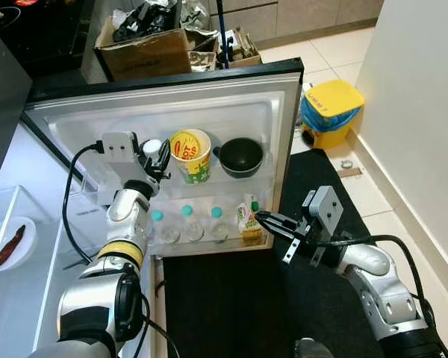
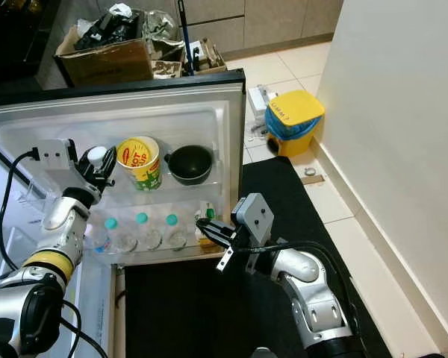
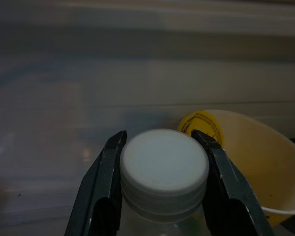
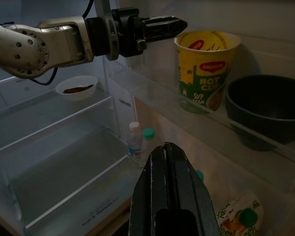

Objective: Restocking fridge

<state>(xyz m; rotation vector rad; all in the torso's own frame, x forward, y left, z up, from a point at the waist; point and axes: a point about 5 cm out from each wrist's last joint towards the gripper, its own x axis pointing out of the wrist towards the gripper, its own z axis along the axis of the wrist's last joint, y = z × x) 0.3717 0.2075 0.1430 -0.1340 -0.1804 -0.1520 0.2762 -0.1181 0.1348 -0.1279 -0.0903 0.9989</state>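
On the upper shelf of the open fridge door point(image 1: 280, 112), the left hand point(image 1: 158, 155) was clamped on the white cap of a bottle point(image 3: 164, 169), just beside a yellow noodle cup point(image 1: 192, 154) and a black bowl point(image 1: 240, 156). Lower down, the right hand point(image 1: 272, 222), fingers pressed together and empty, hovered near a small carton point(image 1: 248, 221).

So the white-capped bottle point(image 3: 164, 169) sits upright at the fridge door's point(image 1: 284, 112) upper shelf, just left of the yellow noodle cup point(image 1: 192, 155), cap pinched between the left pincer's point(image 1: 158, 158) fingers. Black bowl point(image 1: 240, 156) is right of the cup. Below it, three teal-capped bottles point(image 1: 187, 224) and a juice carton point(image 1: 248, 221) stand upright.
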